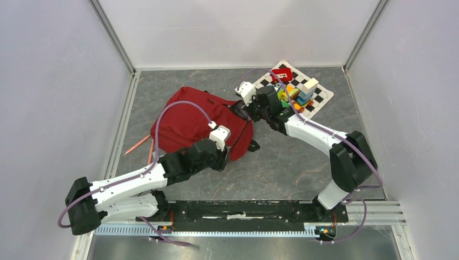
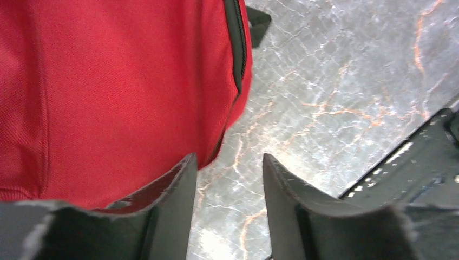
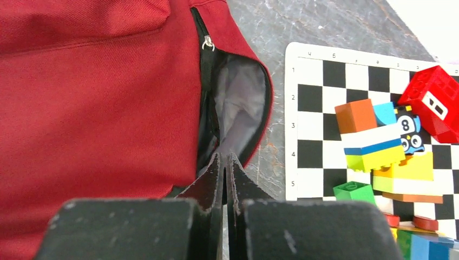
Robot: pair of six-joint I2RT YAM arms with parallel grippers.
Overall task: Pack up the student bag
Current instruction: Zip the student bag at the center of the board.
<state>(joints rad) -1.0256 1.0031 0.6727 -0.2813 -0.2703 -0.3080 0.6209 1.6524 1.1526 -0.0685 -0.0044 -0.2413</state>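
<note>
Closed, the right pincer [image 3: 224, 162] meets the student bag's [image 3: 97, 108] gaping zip; grey lining [image 3: 241, 97] shows; blocks [image 3: 373, 151] crowd the chessboard [image 3: 314, 70].

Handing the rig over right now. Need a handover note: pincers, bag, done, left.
Left pincer: open, empty, above the table at the student bag's near edge.
Right pincer: shut, tips at the rim of the bag's unzipped opening; whether fabric is pinched is unclear.
Bag lies mid-table, grey lining showing, nothing visible inside.
Toy blocks on the chess mat to its right; two orange sticks to its left.
Done: zip open. Left: likely load items, close.
</note>
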